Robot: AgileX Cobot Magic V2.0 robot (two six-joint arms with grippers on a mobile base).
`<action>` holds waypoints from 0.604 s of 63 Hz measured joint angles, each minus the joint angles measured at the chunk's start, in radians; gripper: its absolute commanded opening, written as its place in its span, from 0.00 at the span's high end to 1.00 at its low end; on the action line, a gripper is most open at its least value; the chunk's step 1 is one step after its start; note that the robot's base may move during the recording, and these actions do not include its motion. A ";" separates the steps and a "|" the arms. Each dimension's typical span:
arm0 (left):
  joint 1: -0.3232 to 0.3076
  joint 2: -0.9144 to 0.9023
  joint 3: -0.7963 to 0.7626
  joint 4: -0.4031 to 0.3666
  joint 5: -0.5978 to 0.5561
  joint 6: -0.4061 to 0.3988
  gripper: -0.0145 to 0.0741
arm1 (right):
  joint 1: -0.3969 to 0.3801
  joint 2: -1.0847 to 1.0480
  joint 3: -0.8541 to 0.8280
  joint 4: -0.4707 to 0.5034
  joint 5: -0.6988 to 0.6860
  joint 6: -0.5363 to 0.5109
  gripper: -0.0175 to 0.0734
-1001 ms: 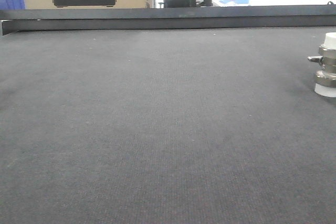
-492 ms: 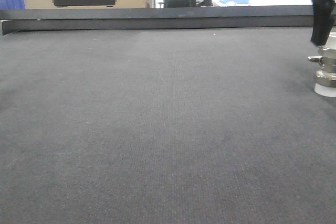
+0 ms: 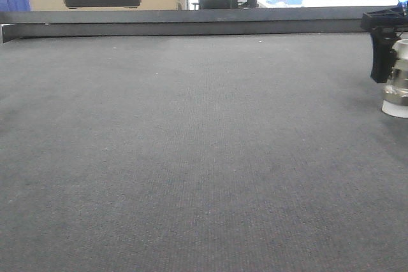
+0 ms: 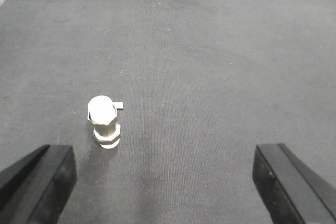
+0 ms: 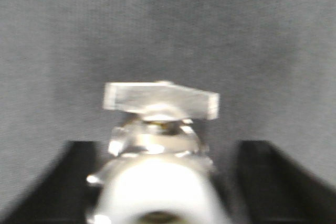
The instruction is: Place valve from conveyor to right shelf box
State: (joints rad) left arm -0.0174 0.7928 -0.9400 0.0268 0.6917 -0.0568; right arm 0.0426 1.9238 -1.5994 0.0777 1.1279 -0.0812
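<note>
A: Hanging over the conveyor (image 3: pixel 191 157) with its fingers pointing down, the right gripper (image 5: pixel 165 182) straddles the valve (image 5: pixel 157 153), one black finger (image 5: pixel 79 177) on each side.

B: Is it clamped on it?

A: No. The jaws stand apart, and a dark gap shows beside the metal body, though the right wrist view is blurred. Nothing is held.

B: What does the front view add?

A: Only one finger (image 3: pixel 382 52) shows there, at the right edge, just beside the valve (image 3: pixel 398 84). The valve stands upright on the belt on its lower white cap. The other finger is out of frame.

B: And the left arm?

A: The left gripper (image 4: pixel 165 184) hovers above the belt, tilted toward it, spread wide and empty. Its wrist view shows a capped valve (image 4: pixel 104 121) standing alone on the fabric, stub to the right. It is ahead of the fingers, nearer the left one (image 4: pixel 37 182), and well apart from both. Whether it is the same valve cannot be told.
</note>
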 measured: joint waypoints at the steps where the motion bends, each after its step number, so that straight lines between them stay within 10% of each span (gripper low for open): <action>1: 0.000 0.000 -0.004 0.000 0.004 0.000 0.18 | 0.000 0.000 0.000 0.000 0.000 0.000 0.69; 8: 0.000 0.012 -0.035 0.000 0.056 0.000 0.18 | 0.002 0.000 0.000 0.000 0.002 0.000 0.99; 38: 0.052 0.367 -0.449 -0.005 0.463 0.011 0.18 | 0.002 -0.140 0.092 -0.004 -0.038 0.000 0.98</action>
State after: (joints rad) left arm 0.0344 1.1600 -1.3894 0.0218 1.1548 -0.0461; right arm 0.0444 1.7842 -1.5070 0.0737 1.0901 -0.0812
